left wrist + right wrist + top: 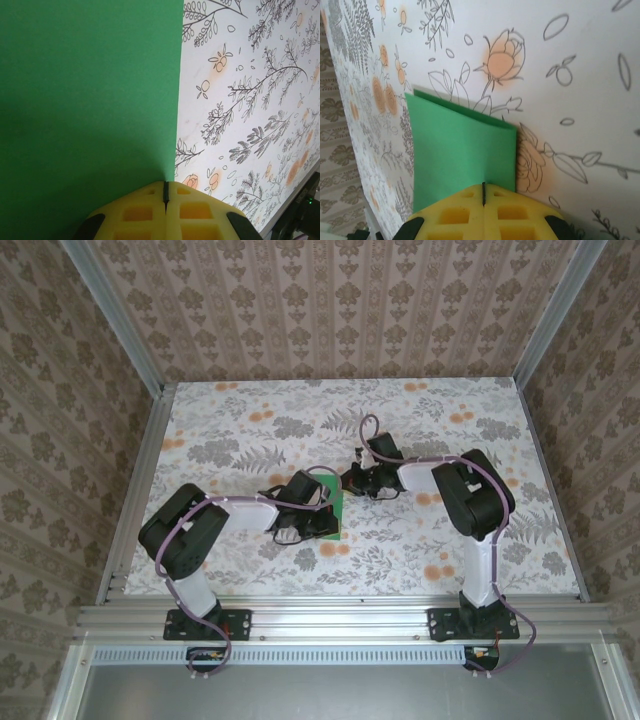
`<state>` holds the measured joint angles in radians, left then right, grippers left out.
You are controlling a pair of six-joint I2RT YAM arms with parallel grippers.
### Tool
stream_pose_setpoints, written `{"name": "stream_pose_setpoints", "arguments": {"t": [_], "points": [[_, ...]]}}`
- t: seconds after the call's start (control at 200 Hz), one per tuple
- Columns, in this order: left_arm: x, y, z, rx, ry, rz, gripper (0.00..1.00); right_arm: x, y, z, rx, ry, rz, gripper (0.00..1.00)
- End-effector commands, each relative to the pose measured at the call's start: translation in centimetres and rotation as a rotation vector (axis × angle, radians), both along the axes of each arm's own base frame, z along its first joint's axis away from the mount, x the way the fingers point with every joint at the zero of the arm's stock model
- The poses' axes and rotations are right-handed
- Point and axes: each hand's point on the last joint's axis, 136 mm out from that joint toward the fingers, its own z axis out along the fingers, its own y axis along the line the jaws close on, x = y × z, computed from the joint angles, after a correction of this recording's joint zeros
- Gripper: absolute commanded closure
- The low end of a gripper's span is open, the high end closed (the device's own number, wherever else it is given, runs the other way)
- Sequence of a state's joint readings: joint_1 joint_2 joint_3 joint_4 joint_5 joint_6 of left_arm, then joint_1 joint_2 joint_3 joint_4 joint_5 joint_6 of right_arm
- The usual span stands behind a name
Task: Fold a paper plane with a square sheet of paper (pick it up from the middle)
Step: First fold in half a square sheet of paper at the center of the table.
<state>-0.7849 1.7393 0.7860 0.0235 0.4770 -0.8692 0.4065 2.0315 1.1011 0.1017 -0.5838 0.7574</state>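
The square sheet of paper (333,512) is bright green and lies folded near the middle of the floral table, between my two grippers. In the left wrist view the sheet (90,90) rises close to the camera, its straight edge running into the seam of my left gripper (165,192), which is shut on it. In the right wrist view the sheet (460,150) shows two layers and a shadow along its far edge. My right gripper (484,192) is shut on its near edge, where a small crease starts. From above, the left gripper (318,518) and right gripper (348,483) meet at the sheet.
The table (240,430) has a white cloth with grey leaves and orange flowers. Aluminium rails (135,490) and wallpapered walls close it in on three sides. Its front edge (295,200) runs near the left gripper.
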Motion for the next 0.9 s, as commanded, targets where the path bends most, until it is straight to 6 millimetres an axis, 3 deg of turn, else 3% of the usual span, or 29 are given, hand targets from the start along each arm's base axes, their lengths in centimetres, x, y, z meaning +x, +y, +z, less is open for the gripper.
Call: {"name": "stream_pose_setpoints", "arguments": {"t": [0.0,0.43,0.605,0.75,0.895], "points": [[-4.8,4.6,-4.4,0.221,0.173,-0.033,1.0,0.9,-1.2,-1.6,-0.094,0.001,-0.024,0.95],[-4.9,4.6,-4.3,0.217,0.166,-0.033,1.0,3.9,-2.6,-2.2,-0.103,-0.002,-0.087,0.94],[-4.6,4.4,-3.7,0.207,0.155,-0.035,1.0,5.2,-3.1,0.8,-0.063,-0.063,-0.101,0.93],[-4.1,3.9,-2.9,0.194,0.136,-0.036,0.99,4.5,-3.2,2.6,-0.057,-0.084,-0.086,0.91],[-2.3,2.4,0.0,0.131,0.079,-0.029,0.93,2.2,-3.8,4.0,-0.052,-0.087,-0.087,0.84]]}}
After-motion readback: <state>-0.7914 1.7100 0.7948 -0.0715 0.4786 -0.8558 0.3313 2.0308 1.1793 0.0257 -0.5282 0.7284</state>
